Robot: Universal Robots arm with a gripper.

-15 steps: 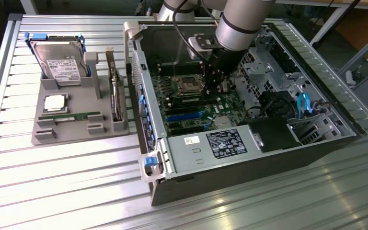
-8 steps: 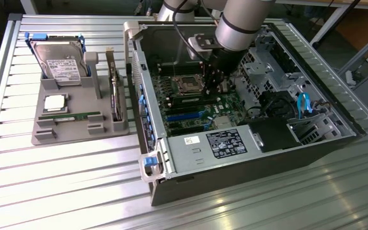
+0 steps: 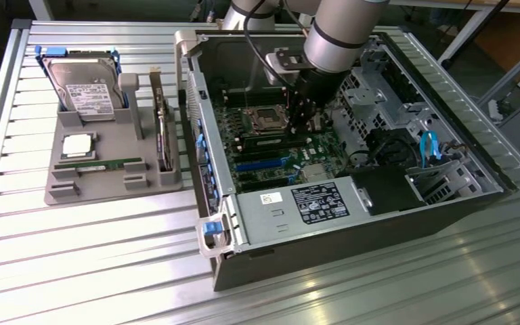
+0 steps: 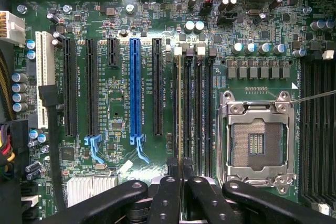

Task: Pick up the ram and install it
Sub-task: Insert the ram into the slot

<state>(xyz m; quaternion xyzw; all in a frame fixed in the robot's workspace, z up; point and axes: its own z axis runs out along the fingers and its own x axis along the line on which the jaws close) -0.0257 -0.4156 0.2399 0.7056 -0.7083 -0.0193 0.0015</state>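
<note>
item: ram (image 4: 180, 103) — thin green stick, seen edge-on in the wrist view. it stood in line with a memory slot between the blue slot (image 4: 135, 87) and the processor socket (image 4: 255, 142), on the blue slot's side of that bank. whether it was fully seated could not be told.

holder: gripper (image 4: 181, 164), fingers clenched on what appeared to be the stick's upper edge. in the exterior view the gripper (image 3: 307, 120) hung inside the open computer case (image 3: 477, 193), at about three o'clock of the socket.

spare: twin stick (image 3: 111, 164), standing on its long edge in the tray (image 3: 66, 193), at nine o'clock of the case.

handling, as judged: light, and stiff along its length, but thin — likely to crack if twisted or pressed off-square. chips and contact edge looked fragile. best taken by the two flat faces along the upper edge, near the middle, leaving the contact edge free and the stick upright over the slot.
</note>
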